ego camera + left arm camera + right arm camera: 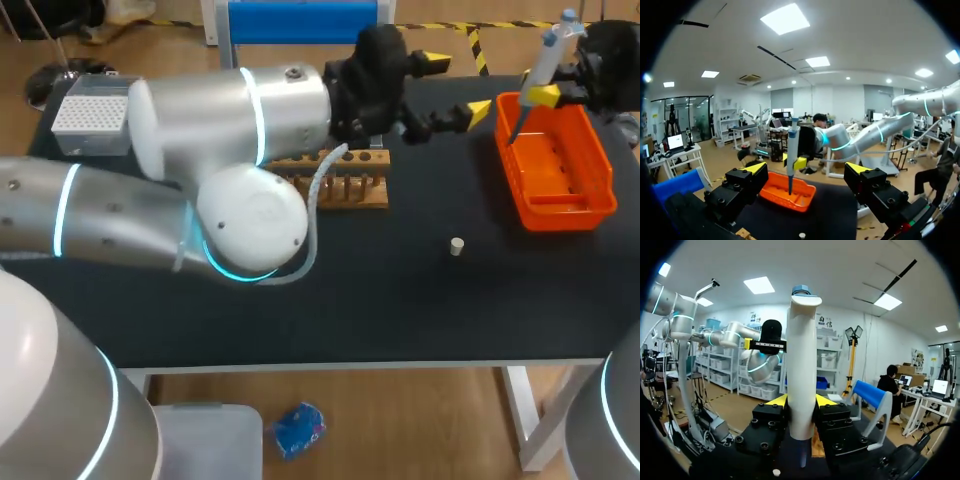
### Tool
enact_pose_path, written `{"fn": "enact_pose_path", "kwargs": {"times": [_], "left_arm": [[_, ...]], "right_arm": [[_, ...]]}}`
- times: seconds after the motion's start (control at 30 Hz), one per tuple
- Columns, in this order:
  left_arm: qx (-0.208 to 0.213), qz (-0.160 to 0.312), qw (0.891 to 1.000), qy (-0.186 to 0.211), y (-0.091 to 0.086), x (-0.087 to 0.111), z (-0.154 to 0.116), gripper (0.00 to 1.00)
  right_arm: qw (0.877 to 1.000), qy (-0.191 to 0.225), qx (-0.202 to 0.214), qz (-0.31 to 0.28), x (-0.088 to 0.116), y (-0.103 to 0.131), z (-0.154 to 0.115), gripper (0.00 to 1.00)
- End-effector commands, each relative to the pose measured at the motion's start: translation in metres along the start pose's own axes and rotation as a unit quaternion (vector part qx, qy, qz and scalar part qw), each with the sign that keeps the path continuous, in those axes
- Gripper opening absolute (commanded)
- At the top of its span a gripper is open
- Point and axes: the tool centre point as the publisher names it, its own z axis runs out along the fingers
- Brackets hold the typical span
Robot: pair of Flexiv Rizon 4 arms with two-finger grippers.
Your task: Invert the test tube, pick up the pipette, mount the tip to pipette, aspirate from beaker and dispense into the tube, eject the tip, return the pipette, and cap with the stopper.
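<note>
Right claw [545,94] is clamped on the pipette [551,52], squeezing the white body from both sides. It holds it upright, nose down, above the orange tray [560,205] at the table's far right. That upright hold makes sense, since the nose has to go straight down into a tip. In the right wrist view the body stands squarely between the fingers, so the grip looks secure.

Left claw [457,88] hangs wide open with nothing in it, above the far side of the table [400,300] near the wooden rack [345,188]. Its fingers face the pipette, so I'd say it is moving close by, ready to help.

The tip box [90,112] sits at far left, well apart from the pipette. Mounting a tip looks like the next job, and a long carry across. The small stopper [457,246] lies alone on the table, set aside for the last step. The tube I can't make out, because the left arm covers much of the rack.
</note>
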Motion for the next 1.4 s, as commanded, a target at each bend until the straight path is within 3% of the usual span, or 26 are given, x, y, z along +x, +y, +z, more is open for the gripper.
{"fn": "enact_pose_path", "kwargs": {"times": [0.03,0.1,0.8,1.0,1.3,1.4], "left_arm": [[0.229,-0.007,0.973,0.036,0.013,-0.002,-0.029,1.0],[0.23,-0.008,0.973,0.031,0.019,-0.002,-0.035,1.0],[0.234,-0.003,0.972,0.027,0.023,-0.005,-0.04,1.0],[0.234,0.032,0.971,0.04,0.034,-0.011,-0.063,1.0],[0.249,0.021,0.966,0.07,0.047,-0.018,-0.078,1.0],[0.257,0.02,0.963,0.084,0.051,-0.02,-0.079,1.0]], "right_arm": [[1.0,-0.002,-0.004,-0.004,0.016,0.001,0.022,0.0],[1.0,0.02,0.003,-0.008,0.02,0.002,0.031,0.0],[1.0,0.02,0.003,-0.008,0.02,0.002,0.031,0.0],[0.999,0.024,0.014,-0.027,0.03,-0.004,0.055,0.0],[0.996,0.053,0.041,-0.055,0.048,-0.014,0.1,0.0],[0.996,0.055,0.021,-0.06,0.053,-0.016,0.11,0.0]]}}
